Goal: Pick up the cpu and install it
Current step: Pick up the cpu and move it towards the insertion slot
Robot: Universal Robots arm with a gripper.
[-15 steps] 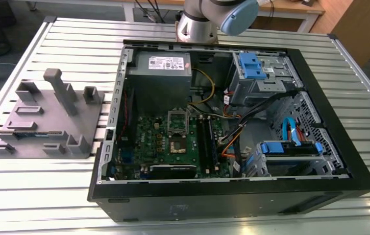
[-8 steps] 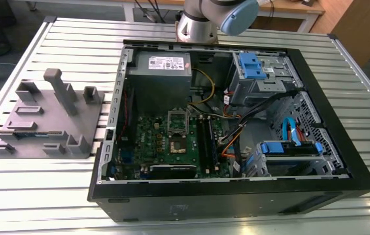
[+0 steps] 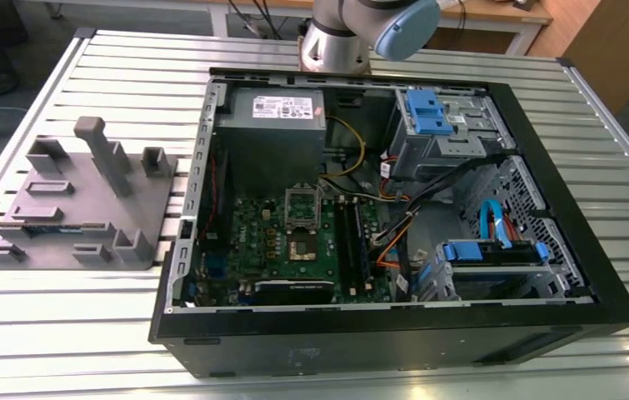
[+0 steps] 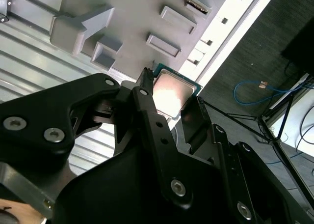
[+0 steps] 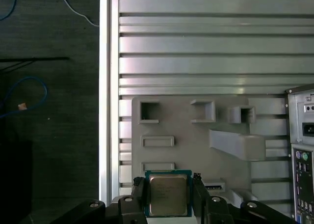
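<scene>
Clamped on two opposite edges of the cpu (image 5: 168, 197), the jaws stand only as far apart as the chip is wide. One black finger (image 5: 139, 197) presses against each side, and the silvery top faces the camera in the first wrist view. In the second wrist view the cpu (image 4: 171, 92) sits between the finger ends, its thin rim showing along the free edges and light glancing off the metal face. No other thing touches the jaws.

The chip hangs over the near edge of the grey plastic fixture (image 5: 196, 150), and it looks to be raised clear of it. The fixture lies flat on the slatted metal tabletop (image 5: 196, 37), with its empty rectangular pockets and an upright post showing beyond the chip. To one side of the tabletop's edge lies dark floor (image 5: 49, 150) with a loose blue cable (image 5: 37, 86).

In the exterior view the fixture (image 3: 70, 208) sits toward the exterior view's left on the tabletop (image 3: 125, 75), just beside the open computer case (image 3: 403, 321). Inside the case lies the green motherboard (image 3: 292, 267), with the silver socket frame (image 3: 302, 207) standing near its middle. The arm (image 3: 342, 37) rises at the far side of the case. A corner of the case (image 5: 301, 150) also shows in the first wrist view, well apart from the held chip.
</scene>
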